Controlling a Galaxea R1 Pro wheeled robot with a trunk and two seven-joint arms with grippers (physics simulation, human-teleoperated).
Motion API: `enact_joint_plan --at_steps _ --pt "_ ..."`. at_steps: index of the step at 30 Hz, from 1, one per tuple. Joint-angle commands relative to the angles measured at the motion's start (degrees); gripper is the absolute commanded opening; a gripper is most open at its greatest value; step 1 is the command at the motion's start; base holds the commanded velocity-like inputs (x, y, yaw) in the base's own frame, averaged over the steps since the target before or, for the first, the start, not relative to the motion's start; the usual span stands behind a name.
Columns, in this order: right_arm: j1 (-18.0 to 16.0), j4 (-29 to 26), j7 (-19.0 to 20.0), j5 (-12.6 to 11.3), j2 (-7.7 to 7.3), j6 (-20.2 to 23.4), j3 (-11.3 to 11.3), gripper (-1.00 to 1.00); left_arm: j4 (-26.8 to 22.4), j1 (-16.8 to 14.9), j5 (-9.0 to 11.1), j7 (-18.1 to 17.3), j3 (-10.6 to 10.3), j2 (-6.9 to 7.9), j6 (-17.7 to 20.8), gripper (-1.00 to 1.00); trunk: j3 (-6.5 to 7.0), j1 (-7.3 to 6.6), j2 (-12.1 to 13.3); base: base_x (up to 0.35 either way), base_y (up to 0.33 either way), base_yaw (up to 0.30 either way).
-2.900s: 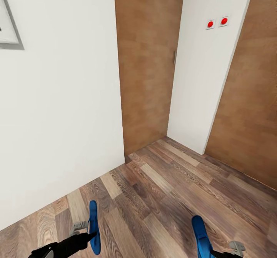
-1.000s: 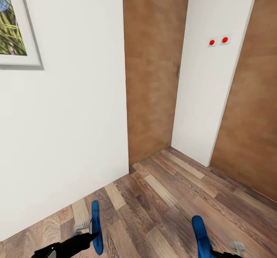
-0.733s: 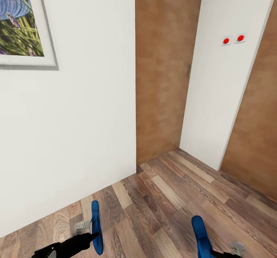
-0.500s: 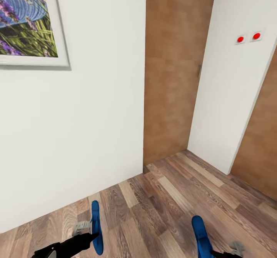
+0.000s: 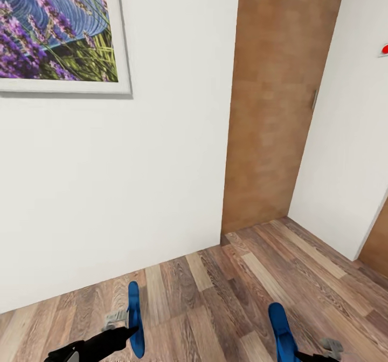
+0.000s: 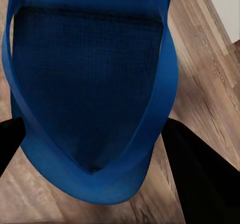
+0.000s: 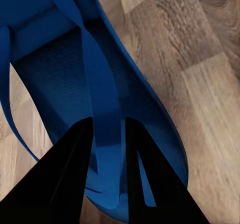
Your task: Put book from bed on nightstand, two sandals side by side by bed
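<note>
**Both sandals in hand, robot facing a wall corner**

Nearest the camera, the left gripper pinches one blue sandal edge-up, so the head view sees it as a thin blade. In the left wrist view the dark fingers stand on either side of the sole, whose footbed is finely woven-looking inside a smooth raised rim. The right gripper carries the other sandal; its fingers close on the thong strap, a smooth flat band running down the sole. Holding one in each arm likely lets the pair be set down together beside the bed.

Beneath lies the wood-plank floor, streaked brown and tan. Beyond rises a plain white wall bearing a white-framed lavender picture, then a matte brown door with a slim handle. The robot appears to be in transit.
</note>
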Motion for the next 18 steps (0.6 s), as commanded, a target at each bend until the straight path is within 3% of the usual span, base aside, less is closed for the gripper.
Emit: enact_joint_plan --at_steps 1,4,7,11,15,18 --pt "0.0 0.0 0.3 -0.3 -0.02 0.0 0.0 -1.00 0.0 -0.1 0.6 -0.1 -0.2 0.04 0.3 -1.00 -0.06 -0.01 0.0 0.000 0.000 0.293" --pt "0.0 0.0 0.2 -0.2 -0.02 -0.1 0.0 -1.00 0.0 0.0 -0.1 0.1 -0.4 0.04 -1.4 -1.00 -0.06 -0.01 0.0 0.000 0.000 0.293" --pt "0.0 0.0 0.2 -0.2 -0.02 -0.1 0.0 -1.00 1.6 -0.1 -2.9 1.2 -1.6 0.04 -3.8 -1.00 -0.06 -0.01 0.0 0.000 0.000 0.293" --pt "0.0 0.4 0.2 -0.1 0.30 -0.1 0.1 -1.00 8.0 -0.1 -7.1 2.2 -2.5 -0.80 -7.0 -1.00 -0.06 -0.01 0.0 0.000 0.000 0.293" --pt "0.0 4.1 -0.2 0.0 2.49 -0.1 0.1 -1.00 14.7 -0.1 -8.5 2.4 -2.6 -2.32 -12.8 -1.00 -0.06 -0.01 0.0 0.000 0.000 0.293" --pt "0.0 5.6 -3.3 0.1 3.66 -0.1 0.1 -1.00 18.7 -0.1 -8.9 2.3 -2.5 -2.65 -17.6 -1.00 -0.06 -0.01 0.0 0.000 0.000 0.293"
